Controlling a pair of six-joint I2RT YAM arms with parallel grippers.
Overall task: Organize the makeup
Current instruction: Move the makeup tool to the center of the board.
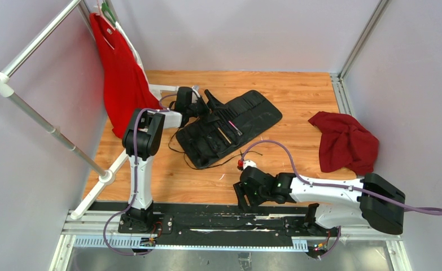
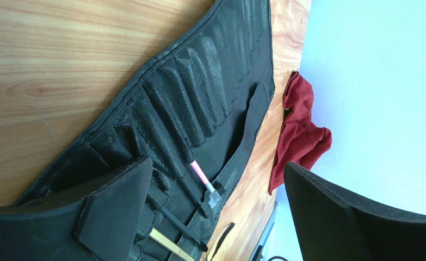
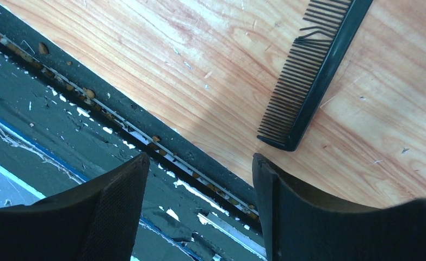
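Because the makeup brushes (image 2: 199,175), tucked in slots of the black roll (image 2: 210,81) on the worktop (image 2: 63,54), look light, stiff, thin and slick, a mid-shaft pinch clear of soft bristles seems wisest; left gripper (image 2: 217,166) and right gripper (image 3: 199,157) fingers both spread, holding nothing.

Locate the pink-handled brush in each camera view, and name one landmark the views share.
Top view: the pink-handled brush lies on the black roll, left of centre.
Left wrist view: the brush sits low centre, poking out of a pocket in the roll.
Right wrist view: not in it; only a comb shows.
Shared landmark: the crumpled red cloth, beyond the roll in the top and left wrist views.
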